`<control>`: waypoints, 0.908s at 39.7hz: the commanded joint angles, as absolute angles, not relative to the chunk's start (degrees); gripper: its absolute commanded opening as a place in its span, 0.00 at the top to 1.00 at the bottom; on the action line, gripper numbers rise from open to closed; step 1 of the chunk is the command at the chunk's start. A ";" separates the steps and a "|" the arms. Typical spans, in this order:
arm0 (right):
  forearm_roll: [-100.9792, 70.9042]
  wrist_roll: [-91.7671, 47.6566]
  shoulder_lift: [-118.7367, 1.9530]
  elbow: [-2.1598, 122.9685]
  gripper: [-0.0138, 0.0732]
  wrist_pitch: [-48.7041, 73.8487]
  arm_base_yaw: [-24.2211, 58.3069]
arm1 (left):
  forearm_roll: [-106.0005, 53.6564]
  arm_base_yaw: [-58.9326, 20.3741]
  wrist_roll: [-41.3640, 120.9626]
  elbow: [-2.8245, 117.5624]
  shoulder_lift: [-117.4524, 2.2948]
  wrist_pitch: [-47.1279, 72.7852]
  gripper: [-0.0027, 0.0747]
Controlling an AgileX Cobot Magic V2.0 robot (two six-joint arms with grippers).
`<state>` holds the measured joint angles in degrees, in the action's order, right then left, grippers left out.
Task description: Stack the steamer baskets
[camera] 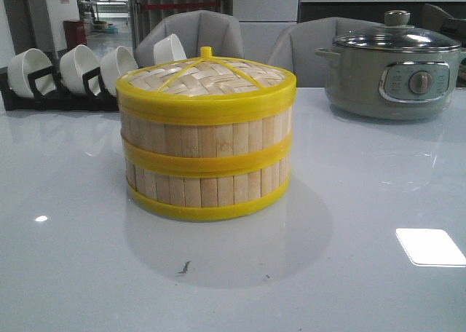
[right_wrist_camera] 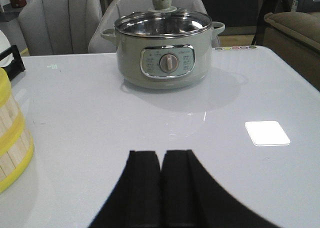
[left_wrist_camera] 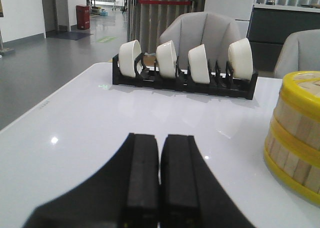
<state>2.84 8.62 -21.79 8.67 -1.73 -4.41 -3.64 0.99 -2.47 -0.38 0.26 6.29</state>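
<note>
Two steamer baskets (camera: 206, 161) of pale bamboo slats with yellow rims stand stacked on the white table, with the woven yellow-rimmed lid (camera: 207, 79) on top. The stack's edge also shows in the left wrist view (left_wrist_camera: 296, 135) and in the right wrist view (right_wrist_camera: 11, 138). My left gripper (left_wrist_camera: 160, 138) is shut and empty, low over the table to the left of the stack. My right gripper (right_wrist_camera: 161, 154) is shut and empty, low over the table to the right of the stack. Neither gripper shows in the front view.
A black rack of white bowls (camera: 69, 73) stands at the back left, also in the left wrist view (left_wrist_camera: 185, 68). A grey-green electric pot with glass lid (camera: 393, 73) stands at the back right, also in the right wrist view (right_wrist_camera: 162, 45). Grey chairs (camera: 193, 30) stand behind the table.
</note>
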 commanded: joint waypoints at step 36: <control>3.73 7.95 -21.91 10.32 0.79 -6.60 -4.85 | 11.44 -3.25 -14.38 -0.49 1.08 2.86 0.86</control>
